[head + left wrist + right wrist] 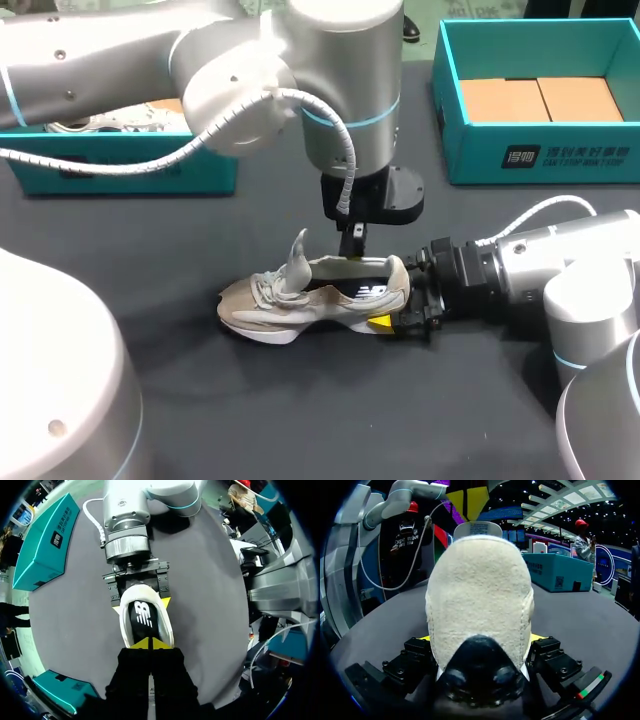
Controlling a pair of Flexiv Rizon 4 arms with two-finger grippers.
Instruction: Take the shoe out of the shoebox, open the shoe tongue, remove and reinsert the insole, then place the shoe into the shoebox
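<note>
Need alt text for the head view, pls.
A beige shoe stands on the dark table, its heel clamped in the right gripper, with the left gripper hanging shut over its opening. The left shoebox and right shoebox, both teal, sit at the back.

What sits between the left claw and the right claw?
The shoe, its heel opening showing the black insole, in the left wrist view; right claw grips its heel.

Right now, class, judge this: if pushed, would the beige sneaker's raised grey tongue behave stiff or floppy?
Probably floppy: the thin grey fabric tongue stands up but curls over at its tip. The beige low-top sneaker likely won't slide or tip, since the right fingers clamp its heel from both sides.
</note>
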